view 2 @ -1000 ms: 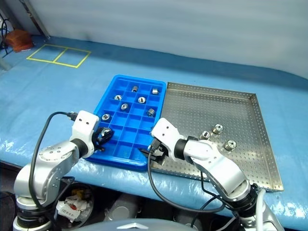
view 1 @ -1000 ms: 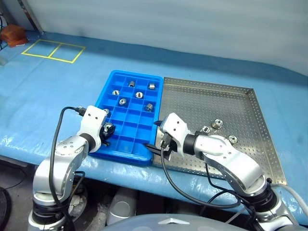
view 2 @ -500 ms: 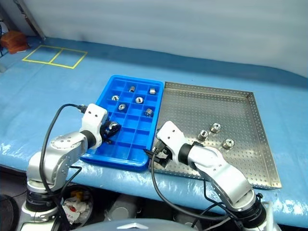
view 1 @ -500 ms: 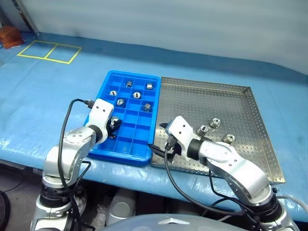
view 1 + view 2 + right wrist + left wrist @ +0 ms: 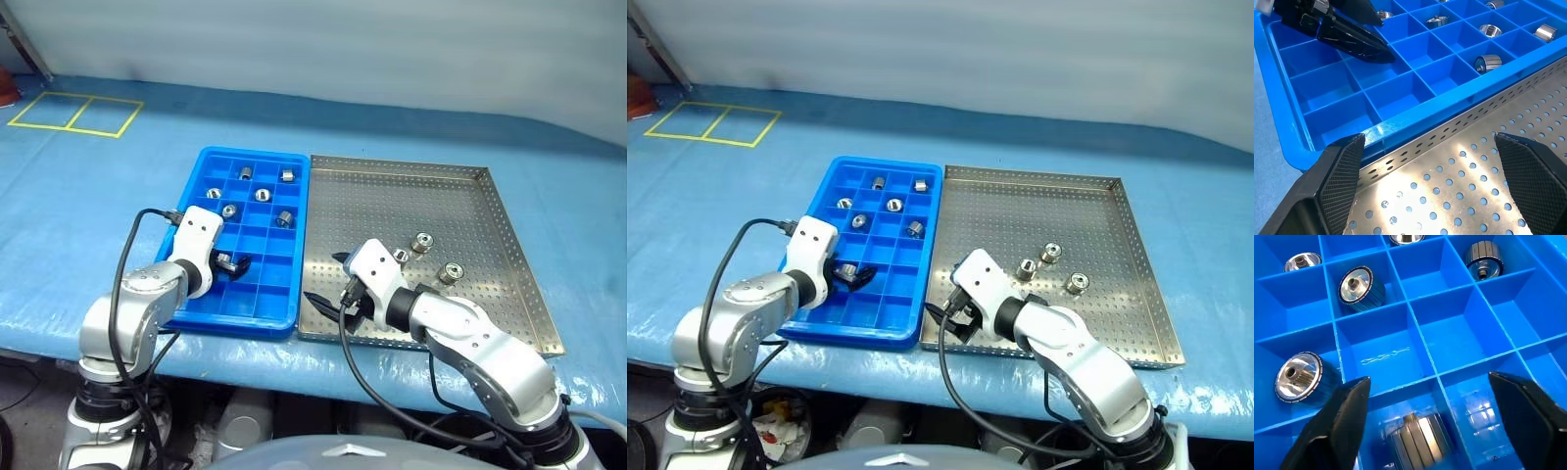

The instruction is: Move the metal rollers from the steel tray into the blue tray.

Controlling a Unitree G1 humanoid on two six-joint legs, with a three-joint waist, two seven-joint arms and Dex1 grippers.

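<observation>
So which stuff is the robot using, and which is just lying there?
For the job:
- small shiny metal rollers
- square perforated steel tray
- blue plastic compartment tray
- left pincer, open
- right pincer, open

Just there:
- yellow tape rectangle
- blue table cover

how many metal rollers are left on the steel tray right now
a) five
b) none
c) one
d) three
d) three metal rollers sit together on the perforated floor of the steel tray, just beyond the right arm; all the others lie in compartments of the blue tray.
</observation>
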